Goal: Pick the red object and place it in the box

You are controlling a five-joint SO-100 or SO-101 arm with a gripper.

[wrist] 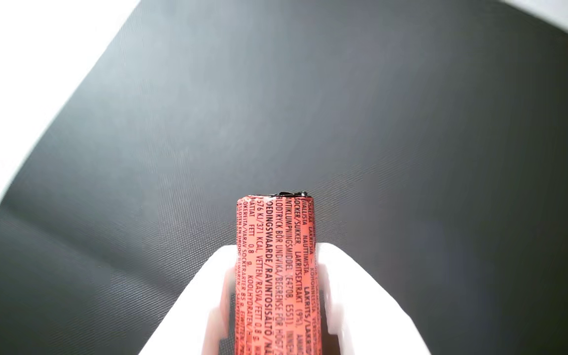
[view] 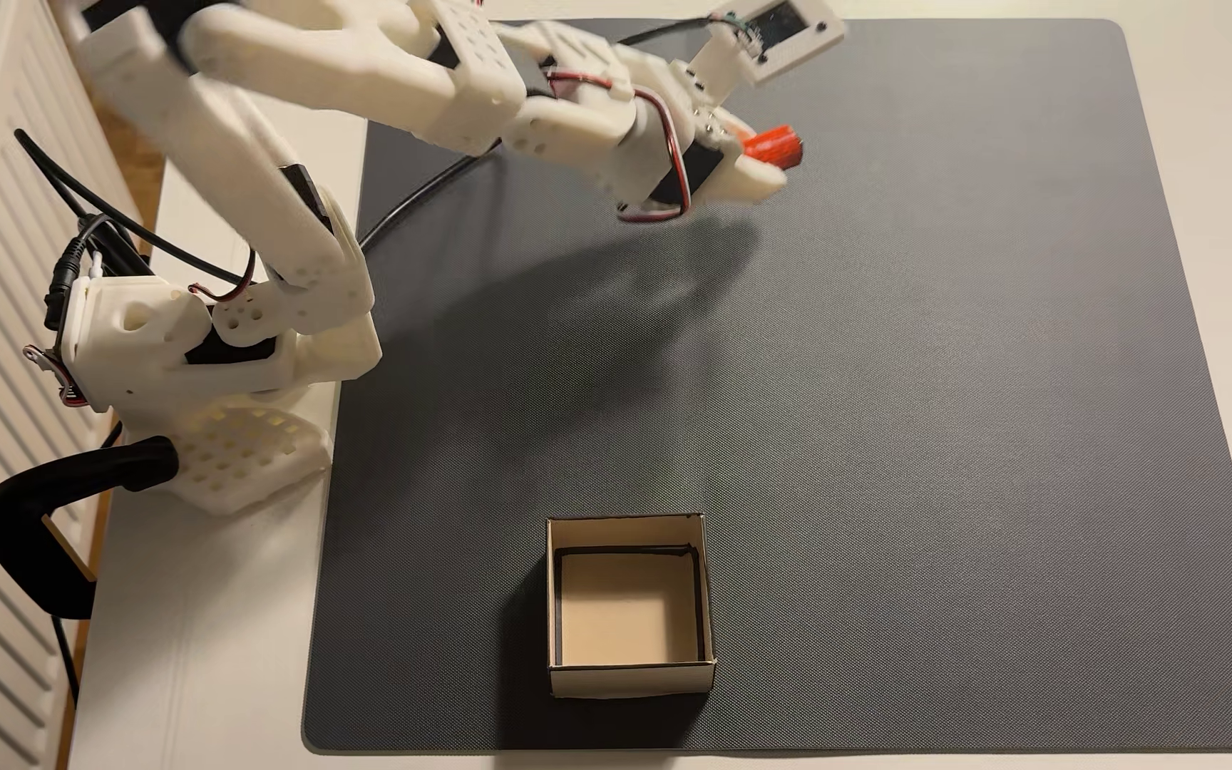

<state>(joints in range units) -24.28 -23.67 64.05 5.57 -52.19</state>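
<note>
Red object (wrist: 275, 261) is clamped between the white fingers (wrist: 358, 296) of the gripper (wrist: 275, 256), so the claw is closed tight on it, with the printed end poking out past the tips. From the fixed view the gripper (view: 772, 159) is up off the dark mat (view: 968, 370) near its far edge, red object (view: 772, 146) sticking out to the right, arm's shadow underneath. Way down at the near side of the mat sits the box (view: 628, 681), open top, tan inside, well apart from the gripper. Arm base (view: 176, 348) is off the mat's left edge on the white table (view: 191, 666), by a black clamp (view: 57, 503).
</note>
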